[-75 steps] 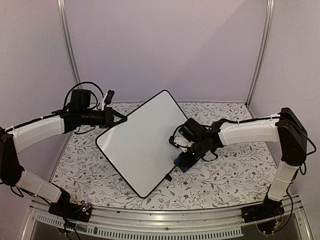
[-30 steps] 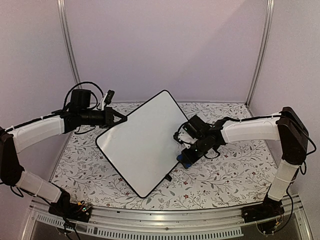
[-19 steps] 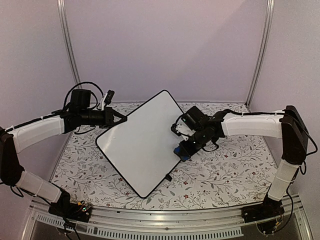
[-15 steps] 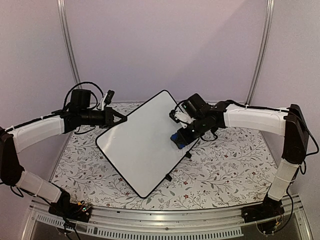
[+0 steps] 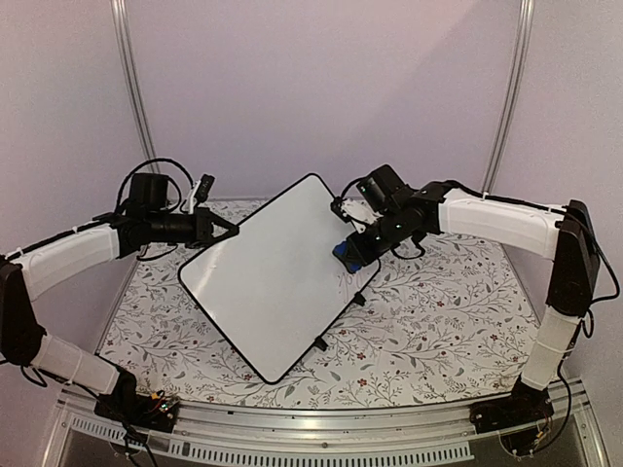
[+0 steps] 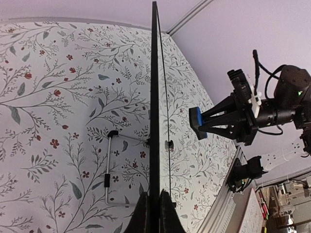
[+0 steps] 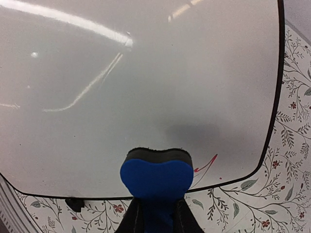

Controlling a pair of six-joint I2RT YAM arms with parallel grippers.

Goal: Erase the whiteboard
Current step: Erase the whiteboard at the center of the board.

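Right tool [image 5: 350,253] clamped on blue eraser [image 7: 156,177] near whiteboard [image 5: 273,277], arm outstretched; left tool [image 5: 224,232] clamped on rim.

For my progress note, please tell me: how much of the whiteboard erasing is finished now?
Barely begun, if at all, though the whiteboard looks clean almost everywhere. In hand: the left hand grips its edge, the right hand holds the blue eraser. Left: a short red mark beside the eraser.
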